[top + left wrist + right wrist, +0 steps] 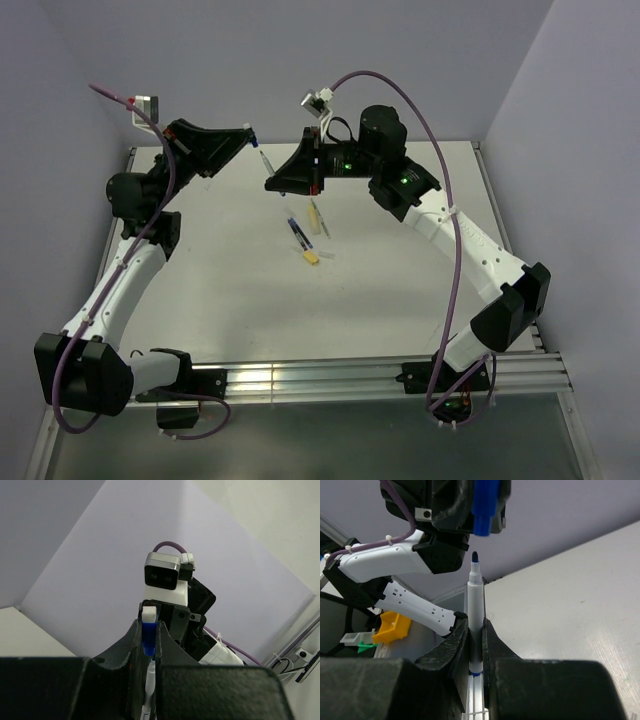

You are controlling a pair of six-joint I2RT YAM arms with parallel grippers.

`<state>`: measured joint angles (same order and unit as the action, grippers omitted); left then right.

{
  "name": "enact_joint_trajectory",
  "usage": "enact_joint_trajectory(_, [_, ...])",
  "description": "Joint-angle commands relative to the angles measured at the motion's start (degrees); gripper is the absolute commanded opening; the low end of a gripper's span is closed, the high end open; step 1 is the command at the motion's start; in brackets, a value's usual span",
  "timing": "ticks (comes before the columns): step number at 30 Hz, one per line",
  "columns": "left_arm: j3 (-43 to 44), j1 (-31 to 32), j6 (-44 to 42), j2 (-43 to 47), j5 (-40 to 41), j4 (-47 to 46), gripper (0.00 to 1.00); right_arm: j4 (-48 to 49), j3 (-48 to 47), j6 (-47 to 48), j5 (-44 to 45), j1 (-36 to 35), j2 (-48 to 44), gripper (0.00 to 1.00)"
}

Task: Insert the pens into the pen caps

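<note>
Right gripper (476, 630) first: we see it pinched tight on the white pen (475, 610), the barrel upright in its grip and the blue nib poking clear above the fingers. Straight above that nib hangs the blue cap (485, 507), clamped in our left gripper (148, 626) with its open mouth facing the pen. Nib and cap are near but apart, with a clear gap between them. In the right wrist view the cap sits a touch right of the pen's line.

From overhead, the two grippers meet in mid-air above the far part of the surface (380, 290).

We read this as the mating step for one pen: both parts are lifted and roughly lined up, not yet joined. The next move calls for a small sideways trim to bring the nib under the mouth, then a straight push along the pen's axis. With any tilt, the nib could catch the rim.

Down on the surface lie a dark pen (294, 229), a pale yellow pen (318, 218) and a yellow cap (311, 257), close together.
</note>
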<state>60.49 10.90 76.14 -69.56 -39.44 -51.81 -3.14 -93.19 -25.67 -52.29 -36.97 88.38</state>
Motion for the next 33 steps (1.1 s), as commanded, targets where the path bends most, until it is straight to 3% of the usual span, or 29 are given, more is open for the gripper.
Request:
enact_joint_trajectory(1, [-0.55,0.70,0.06,0.74,-1.25,-2.41,0.00,1.99,-2.88,0.18,-1.23,-0.03,-0.57,0.00])
enact_joint_trajectory(33, [-4.94,5.79,-0.46,0.22,-1.08,-1.19,0.00,1.20,-7.44,1.24,0.26,2.08,1.97,0.00])
